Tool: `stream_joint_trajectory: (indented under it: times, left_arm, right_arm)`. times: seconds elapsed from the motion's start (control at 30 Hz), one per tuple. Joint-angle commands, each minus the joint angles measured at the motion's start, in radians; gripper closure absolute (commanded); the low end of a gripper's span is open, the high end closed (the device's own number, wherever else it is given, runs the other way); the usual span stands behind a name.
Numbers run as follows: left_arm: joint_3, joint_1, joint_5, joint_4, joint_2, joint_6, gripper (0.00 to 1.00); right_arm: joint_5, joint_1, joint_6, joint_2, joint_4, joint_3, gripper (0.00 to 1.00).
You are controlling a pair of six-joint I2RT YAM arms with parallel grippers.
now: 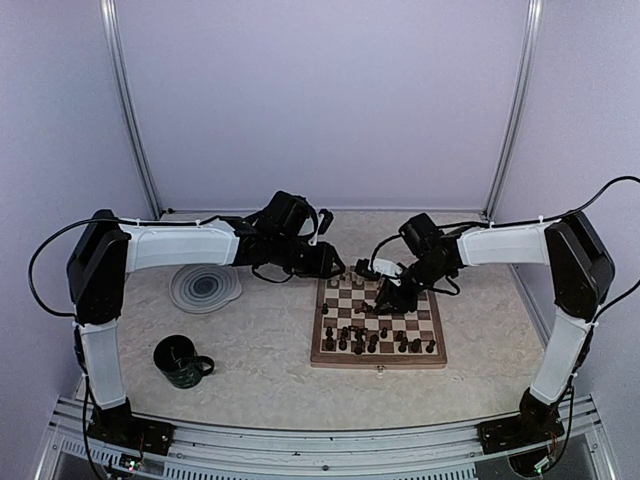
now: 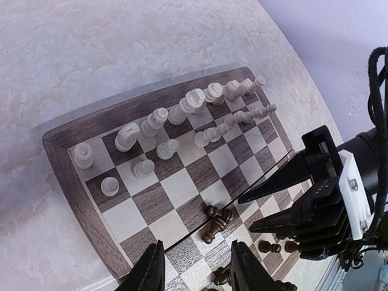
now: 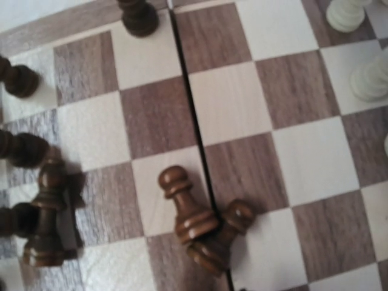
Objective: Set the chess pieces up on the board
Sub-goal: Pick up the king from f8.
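**Dark pawns down mid-board, right claw poised over them.**

From the left: the plate (image 1: 205, 288) shows only its swirl, and the mug (image 1: 182, 361) is too dark inside to tell what it holds. The left claw (image 2: 197, 273) hangs by the far-left corner of the board (image 1: 340, 361), its fingers partly parted and gripping nothing. The cream pieces (image 2: 182, 115) stand in two rows along the board's far edge. The dark pieces (image 1: 375, 342) crowd the near rows in disorder. Two dark pawns (image 3: 191, 212) lie toppled and touching on the centre seam. The right claw (image 2: 245, 213) hovers just beside them, jaws apart and empty. The step in hand looks like righting these pawns. The next move would be to close on one, lift it, and stand it on a free near-row square.
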Motion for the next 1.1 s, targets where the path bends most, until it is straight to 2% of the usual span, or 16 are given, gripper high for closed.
stream_joint_trajectory:
  times: [0.0,0.4,0.53,0.77,1.07]
  left_arm:
    - [-0.030,0.015,-0.013,0.041,-0.055,-0.032,0.62]
    - [-0.087,0.024,-0.038,0.085,-0.097,-0.055,0.61]
    - [-0.103,0.031,-0.036,0.088,-0.108,-0.059,0.61]
    - [-0.128,0.032,-0.023,0.102,-0.119,-0.058,0.61]
    - [-0.135,0.016,0.082,0.169,-0.084,-0.080,0.61]
  right_arm:
    - [-0.027,0.012,0.028,0.031,-0.007,0.044,0.67]
    - [-0.010,0.065,0.021,0.133,-0.028,0.118,0.63]
    - [0.004,0.084,0.010,0.162,-0.033,0.121,0.68]
    - [0.009,0.086,0.001,0.136,-0.016,0.094,0.83]
    - [-0.029,0.077,0.013,0.060,0.015,0.047,0.86]
